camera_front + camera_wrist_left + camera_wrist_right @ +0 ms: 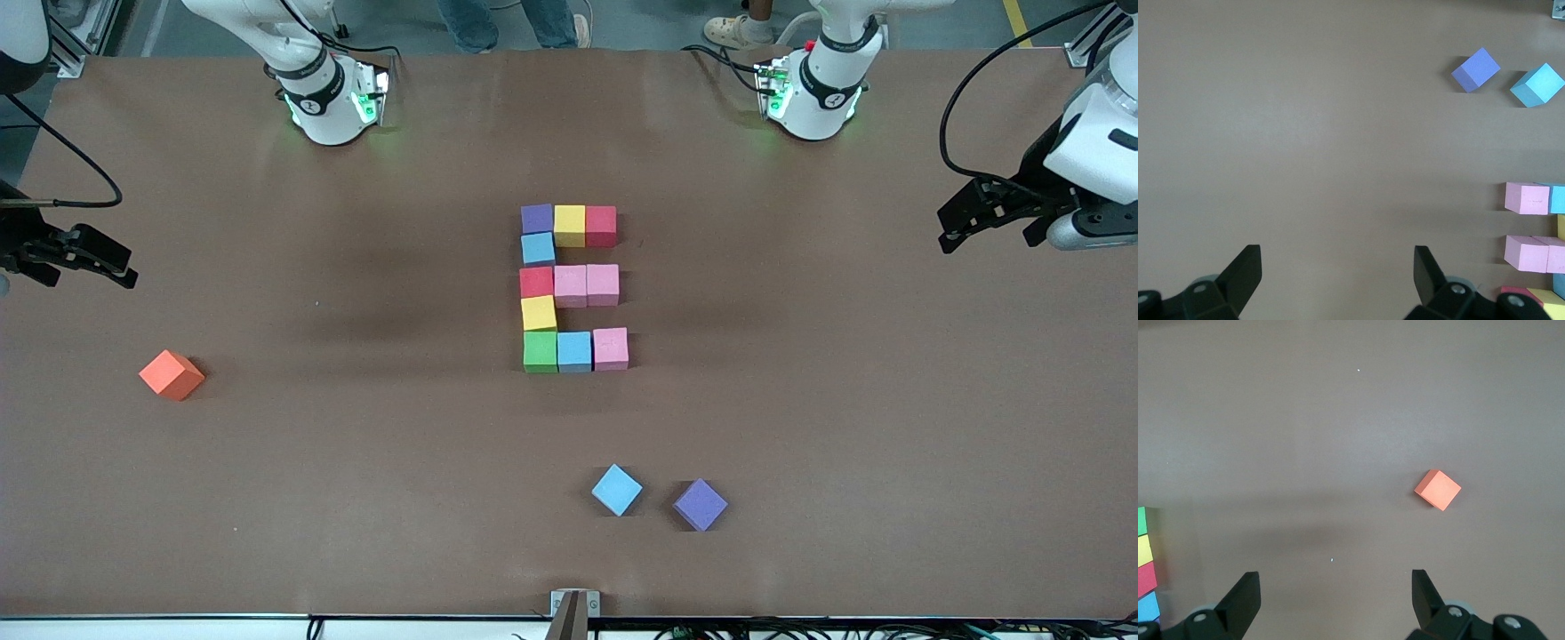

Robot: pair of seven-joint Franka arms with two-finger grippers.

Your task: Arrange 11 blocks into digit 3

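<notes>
Front view: eleven blocks form the digit 3 (573, 289) at the table's (356, 498) centre: one purple, two yellow, two red, two light blue, three pink, one green. Nearer the camera lie one loose blue cube (616, 490) and one loose purple cube (700, 504); one orange cube (172, 374) sits toward the right arm's end. No writing is legible. Left wrist view: the left gripper (1338, 280) is spread wide, holding nothing. Right wrist view: the right gripper (1336, 603) is likewise wide and empty.
</notes>
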